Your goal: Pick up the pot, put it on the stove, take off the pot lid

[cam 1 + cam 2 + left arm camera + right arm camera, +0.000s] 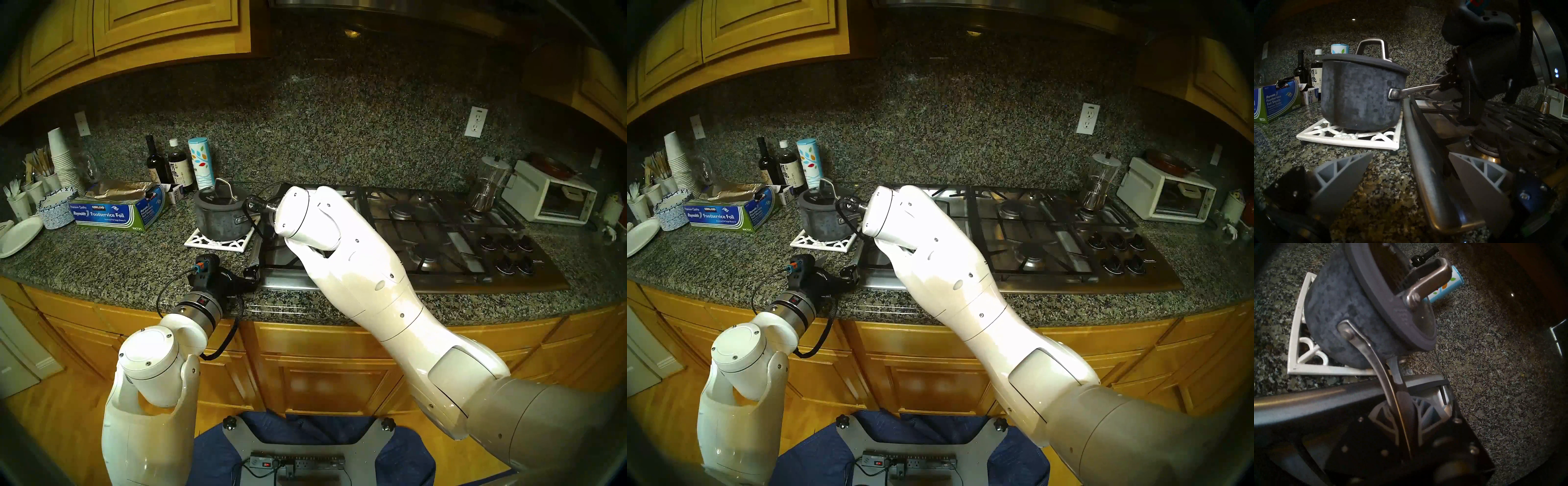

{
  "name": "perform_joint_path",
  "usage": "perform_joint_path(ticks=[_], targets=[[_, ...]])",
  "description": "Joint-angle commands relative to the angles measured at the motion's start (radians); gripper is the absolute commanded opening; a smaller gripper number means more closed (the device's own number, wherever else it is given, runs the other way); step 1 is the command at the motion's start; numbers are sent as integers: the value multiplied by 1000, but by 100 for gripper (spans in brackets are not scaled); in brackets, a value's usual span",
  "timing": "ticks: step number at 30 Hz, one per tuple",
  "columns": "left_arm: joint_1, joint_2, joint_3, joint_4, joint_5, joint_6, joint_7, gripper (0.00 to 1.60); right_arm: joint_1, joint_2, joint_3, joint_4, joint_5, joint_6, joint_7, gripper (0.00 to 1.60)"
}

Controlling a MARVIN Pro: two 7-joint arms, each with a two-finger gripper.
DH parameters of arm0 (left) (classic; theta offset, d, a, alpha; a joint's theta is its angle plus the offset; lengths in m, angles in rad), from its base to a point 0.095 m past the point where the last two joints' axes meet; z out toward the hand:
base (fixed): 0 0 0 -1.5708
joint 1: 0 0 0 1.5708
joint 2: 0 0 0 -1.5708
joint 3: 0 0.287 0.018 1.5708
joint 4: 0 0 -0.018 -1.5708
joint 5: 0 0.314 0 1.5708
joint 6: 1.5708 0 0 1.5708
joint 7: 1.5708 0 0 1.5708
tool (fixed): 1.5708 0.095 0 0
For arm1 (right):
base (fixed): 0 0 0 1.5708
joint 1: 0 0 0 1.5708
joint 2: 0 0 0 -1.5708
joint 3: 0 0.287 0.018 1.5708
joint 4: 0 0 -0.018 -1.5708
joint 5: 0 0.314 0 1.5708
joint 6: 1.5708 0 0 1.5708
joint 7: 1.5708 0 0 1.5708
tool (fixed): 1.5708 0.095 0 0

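The dark grey speckled pot [220,222] [1359,95] stands on a white lattice trivet [203,241] just left of the stove [424,230]. The pot lid [1364,59] [1390,299] sits on the pot, its silver loop handle upright. My right gripper [1403,405] [1446,84] reaches over the stove's left side and is shut on the pot's long silver handle [1417,89]. In the head views the white wrist hides this gripper. My left gripper [1411,153] hovers open low over the counter's front, straddling the stove's left rim and facing the pot.
A foil box [115,212], bottles [176,166] and a blue canister [202,163] stand behind and left of the pot. Paper cups and plates [54,203] crowd the far left. A moka pot stands at the stove's back right, beside a white toaster oven [549,200].
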Motion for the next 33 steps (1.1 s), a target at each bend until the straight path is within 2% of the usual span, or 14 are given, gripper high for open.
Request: perform_joint_path(ticks=[1,19,22,23,24,33], targets=[[-16,0,2,-31,0,-10,-1,160,87,8,46,-62,-18,-7,-17,0],[-17,-5,0,-29,5,-9,-7,160,112,24,82,-97,-29,0,16,0],[-17,-6,-1,-29,5,-9,-8,160,121,20,88,-106,-30,1,22,0],[-17,-6,-1,-29,6,-9,-8,160,105,-3,108,-97,-42,-12,11,0],[-17,-7,-1,-28,6,-9,-9,160,128,17,91,-111,-32,0,26,0],[-18,-9,-3,-27,8,-8,-12,160,137,-5,118,-143,-49,-6,40,0]])
